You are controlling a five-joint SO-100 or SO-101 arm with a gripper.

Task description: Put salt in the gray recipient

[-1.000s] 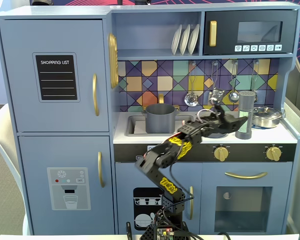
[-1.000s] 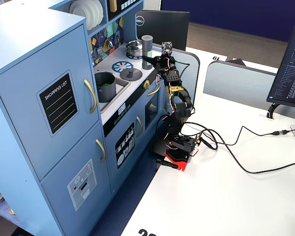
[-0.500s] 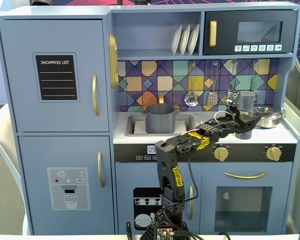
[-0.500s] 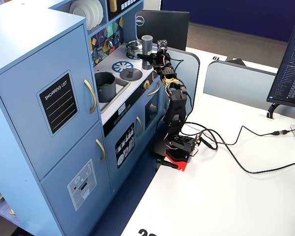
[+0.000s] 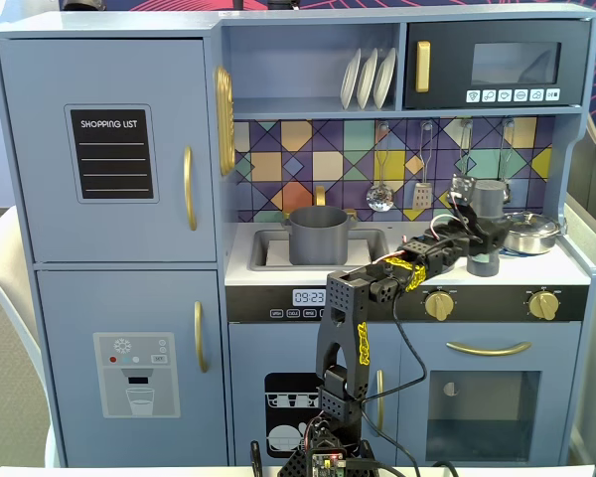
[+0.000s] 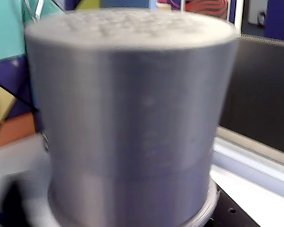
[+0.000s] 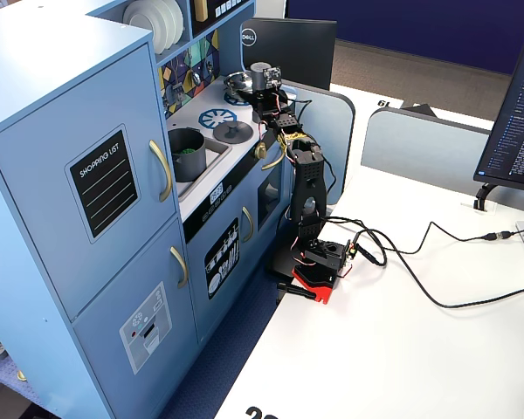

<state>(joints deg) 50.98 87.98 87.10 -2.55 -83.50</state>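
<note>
Tool: the tool (image 5: 480, 238) is stretched out over the stove end of the toy kitchen, right up against the salt shaker; whether its fingers are released or clenched on the shaker cannot be told from any view.
Salt: the salt shaker (image 5: 487, 227) stands upright on the kitchen counter (image 5: 566, 268), at the far right in a fixed view; the tool reaches about its middle height. In the wrist view the salt shaker (image 6: 132, 118) fills almost the whole frame, blurred, with its lighter perforated top visible at the upper edge. In another fixed view the salt shaker (image 7: 261, 78) shows only its upper part above the tool (image 7: 265, 98).
Arm: the black arm with yellow markings (image 5: 343, 338) rises from its base on the white table (image 7: 402, 349) in front of the kitchen and bends right towards the shaker.
Steel pan: a shiny steel pan (image 5: 529, 232) sits just right of the shaker on the counter.
Gray recipient: the gray pot (image 5: 318, 235) stands in the sink (image 5: 268, 253), well apart from the shaker, to the left in a fixed view; something green shows inside the gray pot (image 7: 187, 154) in the other fixed view.
Lid: a flat gray lid with a knob (image 7: 231, 131) lies on the counter between pot and shaker.
</note>
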